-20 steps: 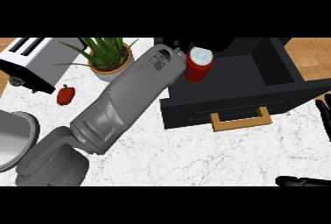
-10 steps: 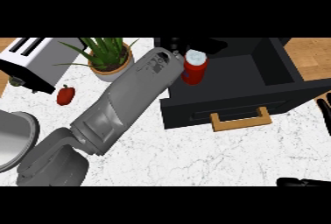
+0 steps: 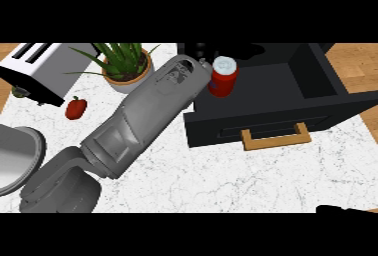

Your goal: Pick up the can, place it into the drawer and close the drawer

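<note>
A white two-slot toaster [image 3: 37,67] sits at far left, then a small red pepper [image 3: 75,108] and a green potted plant [image 3: 125,65]. The left hand [image 3: 198,50], fingers hidden, cannot be judged open or closed; the red white-topped can [image 3: 222,77] is upright beside it over the open black drawer [image 3: 288,100].

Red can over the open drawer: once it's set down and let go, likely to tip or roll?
The can looks tall and narrow, so probably tippy if nudged upright. Its round body would likely roll if it falls, though the drawer walls should contain it. It looks rigid, unlikely to deform.
</note>
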`<action>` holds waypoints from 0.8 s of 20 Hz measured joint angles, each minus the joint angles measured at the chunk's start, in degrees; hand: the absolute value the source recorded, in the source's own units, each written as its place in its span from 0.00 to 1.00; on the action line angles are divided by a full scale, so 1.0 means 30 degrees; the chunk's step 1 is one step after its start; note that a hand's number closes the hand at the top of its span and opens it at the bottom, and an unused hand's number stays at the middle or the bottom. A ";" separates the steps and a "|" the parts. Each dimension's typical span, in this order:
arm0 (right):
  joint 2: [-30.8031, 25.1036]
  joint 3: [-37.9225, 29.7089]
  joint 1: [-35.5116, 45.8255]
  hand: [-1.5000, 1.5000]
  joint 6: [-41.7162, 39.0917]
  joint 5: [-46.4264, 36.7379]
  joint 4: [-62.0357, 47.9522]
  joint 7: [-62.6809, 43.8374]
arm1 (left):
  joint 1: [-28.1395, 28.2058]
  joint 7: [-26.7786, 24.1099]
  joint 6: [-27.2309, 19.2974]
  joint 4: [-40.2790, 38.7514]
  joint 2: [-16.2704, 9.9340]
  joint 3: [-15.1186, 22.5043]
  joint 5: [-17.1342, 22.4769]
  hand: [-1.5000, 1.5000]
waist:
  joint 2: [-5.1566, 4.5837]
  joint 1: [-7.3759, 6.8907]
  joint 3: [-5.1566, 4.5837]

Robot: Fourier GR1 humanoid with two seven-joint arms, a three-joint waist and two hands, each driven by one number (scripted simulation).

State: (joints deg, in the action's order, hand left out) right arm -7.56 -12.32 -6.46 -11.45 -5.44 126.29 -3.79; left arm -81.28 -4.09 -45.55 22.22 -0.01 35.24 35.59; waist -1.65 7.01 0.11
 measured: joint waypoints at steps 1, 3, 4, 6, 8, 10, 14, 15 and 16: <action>-0.0188 0.0146 0.0139 0.00 -0.0041 -0.0414 0.0075 0.0084 | 0.0093 -0.0093 -0.0014 0.0145 0.0002 0.0045 0.0160 0.00 | -0.0003 -0.0030 0.0000; -0.0436 0.0458 0.0224 0.00 -0.0048 -0.1335 0.0214 0.0420 | 0.0184 -0.0372 0.0035 0.0327 0.0003 -0.0076 0.0496 0.00 | 0.0025 -0.0214 -0.0006; -0.0469 0.0706 0.0231 0.00 -0.0026 -0.1768 0.0374 0.0530 | 0.0211 -0.0613 0.0030 0.0366 -0.0001 -0.0191 0.0666 0.00 | 0.0030 -0.0266 -0.0009; -0.0759 0.0950 0.0622 0.00 0.0063 -0.2724 0.0128 0.0753 | 0.0083 -0.0705 -0.0150 0.0603 0.0002 -0.0214 0.0982 0.00 | 0.0063 -0.0446 -0.0012; -0.1047 0.1275 0.0811 0.00 0.0221 -0.3952 0.0057 0.0998 | 0.0043 -0.0978 -0.0275 0.0739 0.0000 -0.0362 0.1254 0.00 | 0.0099 -0.0629 -0.0015; -0.1394 0.1642 0.1098 0.00 0.0384 -0.5298 -0.0226 0.1188 | -0.0070 -0.1239 -0.0335 0.0695 0.0002 -0.0437 0.1394 0.00 | 0.0117 -0.0816 -0.0017; -0.2043 0.2876 0.2034 0.00 0.0675 -0.8337 -0.0755 0.0803 | -0.0383 -0.1160 -0.0735 0.0875 0.0005 -0.0216 0.1521 0.00 | 0.0215 -0.1230 -0.0029; -0.2229 0.3073 0.2168 0.00 0.0756 -0.9028 -0.1107 0.0866 | -0.0428 -0.1130 -0.0674 0.0804 0.0001 -0.0258 0.1542 0.00 | 0.0233 -0.1337 -0.0028; -0.2331 0.3457 0.2150 0.00 0.0851 -0.9804 -0.1233 0.0891 | -0.0533 -0.1087 -0.0673 0.0744 0.0000 -0.0339 0.1580 0.00 | 0.0253 -0.1402 -0.0027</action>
State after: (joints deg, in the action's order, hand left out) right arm -14.55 -1.95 -0.01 -8.90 -34.85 122.59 -1.12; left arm -82.88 -7.35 -47.57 24.45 -0.01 34.22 40.33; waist -0.90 2.80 0.03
